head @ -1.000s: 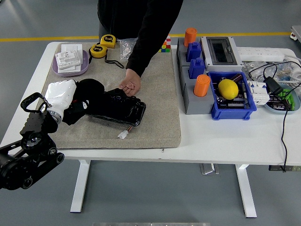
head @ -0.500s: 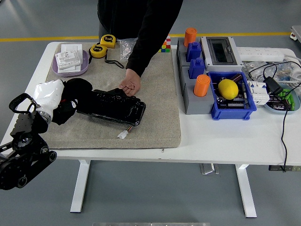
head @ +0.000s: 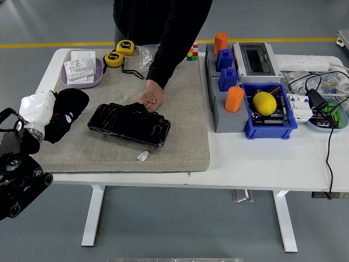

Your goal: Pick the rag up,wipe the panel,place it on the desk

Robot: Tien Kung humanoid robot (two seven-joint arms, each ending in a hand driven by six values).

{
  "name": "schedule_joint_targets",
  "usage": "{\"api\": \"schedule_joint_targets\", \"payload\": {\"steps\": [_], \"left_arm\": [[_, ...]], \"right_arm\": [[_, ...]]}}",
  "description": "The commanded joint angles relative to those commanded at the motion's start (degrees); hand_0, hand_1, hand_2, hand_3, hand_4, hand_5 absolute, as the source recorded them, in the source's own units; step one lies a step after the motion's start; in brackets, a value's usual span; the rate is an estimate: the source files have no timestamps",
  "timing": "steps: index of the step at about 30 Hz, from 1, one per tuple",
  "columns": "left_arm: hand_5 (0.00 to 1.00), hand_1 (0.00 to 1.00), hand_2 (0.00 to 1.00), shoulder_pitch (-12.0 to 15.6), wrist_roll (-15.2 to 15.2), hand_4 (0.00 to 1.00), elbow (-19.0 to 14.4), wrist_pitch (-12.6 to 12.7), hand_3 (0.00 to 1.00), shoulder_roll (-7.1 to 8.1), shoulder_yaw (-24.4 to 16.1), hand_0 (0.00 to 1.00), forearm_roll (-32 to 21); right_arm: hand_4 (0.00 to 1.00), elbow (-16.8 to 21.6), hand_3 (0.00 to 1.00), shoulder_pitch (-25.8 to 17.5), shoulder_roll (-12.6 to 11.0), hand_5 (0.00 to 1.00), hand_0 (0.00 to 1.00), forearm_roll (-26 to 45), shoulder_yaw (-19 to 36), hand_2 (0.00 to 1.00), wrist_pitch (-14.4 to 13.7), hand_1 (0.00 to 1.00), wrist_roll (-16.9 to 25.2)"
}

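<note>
Head view
Left hand (head: 37,108): white-covered, at 9 o'clock by the table's left edge, fingers closed around the rag.
Rag (head: 64,113): black, bunched, hanging from that grip over the mat's left end, just clear of the panel.
Panel (head: 130,124): glossy black, flat on the beige mat (head: 180,136), centre-left.
Person's hand (head: 151,99): resting on the panel's far edge, toward 12 o'clock.
Tape measures (head: 120,53): yellow, at 11 o'clock.
Blue bin (head: 268,128): at 3 o'clock, holding a yellow ball (head: 264,102).
</note>
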Motion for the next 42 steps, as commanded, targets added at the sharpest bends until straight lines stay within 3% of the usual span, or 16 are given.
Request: {"api": "schedule_joint_targets", "payload": {"steps": [6, 14, 15, 20, 21, 26, 27, 32, 33, 38, 39, 42], "left_arm": [[0.002, 0.142, 0.328, 0.56, -1.92, 0.428, 2.42, 1.83, 0.418, -0.29, -0.73, 0.227, -1.27], [0.002, 0.146, 0.327, 1.12, -7.86, 0.426, 8.05, 6.85, 0.417, -1.16, -0.29, 0.232, -6.17], [0.002, 0.269, 0.389, 1.2, -8.45, 0.488, 8.53, 7.21, 0.462, -1.31, -0.37, 0.301, -6.59], [0.002, 0.269, 0.389, 1.41, -10.05, 0.488, 10.24, 7.29, 0.462, -1.59, 0.01, 0.301, -8.52], [0.002, 0.352, 0.455, 1.38, -10.15, 0.448, 10.56, 7.16, 0.495, -1.65, 0.15, 0.308, -8.73], [0.002, 0.352, 0.455, 1.57, -10.32, 0.448, 11.4, 6.43, 0.495, -2.02, 0.91, 0.308, -9.38], [0.175, 0.475, 0.521, 1.6, -10.26, 0.511, 11.43, 6.24, 0.544, -2.1, 1.02, 0.357, -9.35], [0.175, 0.475, 0.521, 1.66, -10.19, 0.511, 11.36, 5.85, 0.544, -2.41, 1.13, 0.357, -9.12], [0.203, 0.545, 0.56, 1.66, -10.19, 0.62, 11.36, 5.76, 0.559, -2.42, 1.13, 0.401, -8.97], [0.203, 0.545, 0.56, 1.59, -10.29, 0.62, 11.53, 5.26, 0.559, -2.36, 1.19, 0.401, -8.95], [0.311, 0.637, 0.615, 1.57, -10.21, 0.775, 11.56, 5.09, 0.582, -2.34, 1.25, 0.435, -9.07], [0.311, 0.637, 0.615, 1.61, -10.39, 0.775, 11.62, 4.96, 0.582, -2.32, 1.31, 0.435, -9.13]], "right_arm": [[0.998, 0.09, 0.627, -0.05, -0.01, 0.553, 0.748, -0.3, 0.52, 0.703, -0.09, 0.694, -0.06], [0.998, 0.33, 0.627, 0.1, 0.01, 0.556, 0.747, -0.57, 0.74, 0.703, -0.25, 0.694, -0.13], [0.998, 0.36, 0.627, 0.11, 0.02, 0.556, 0.747, -0.64, 0.81, 0.703, -0.27, 0.694, -0.13], [0.998, 0.47, 0.627, 0.16, 0.03, 0.556, 0.747, -0.84, 1.12, 0.703, -0.36, 0.694, -0.15], [0.998, 0.48, 0.626, 0.16, 0.04, 0.555, 0.747, -0.86, 1.17, 0.703, -0.36, 0.694, -0.14], [0.998, 0.44, 0.626, 0.19, 0.1, 0.555, 0.747, -0.78, 1.06, 0.703, -0.36, 0.694, -0.14], [0.998, 0.44, 0.625, 0.2, 0.1, 0.554, 0.748, -0.81, 1.03, 0.703, -0.34, 0.694, -0.15], [0.998, 0.42, 0.625, 0.31, 0.09, 0.554, 0.748, -0.74, 0.96, 0.703, -0.35, 0.694, -0.11], [0.998, 0.42, 0.625, 0.33, 0.07, 0.555, 0.747, -0.7, 0.93, 0.703, -0.36, 0.694, -0.11], [0.998, 0.38, 0.625, 0.34, 0.14, 0.555, 0.747, -0.74, 0.97, 0.703, -0.35, 0.694, -0.1], [0.998, 0.35, 0.624, 0.34, 0.16, 0.552, 0.747, -0.68, 0.96, 0.703, -0.33, 0.694, -0.1], [0.998, 0.34, 0.624, 0.33, 0.18, 0.552, 0.747, -0.69, 0.94, 0.703, -0.33, 0.694, -0.11]]}}
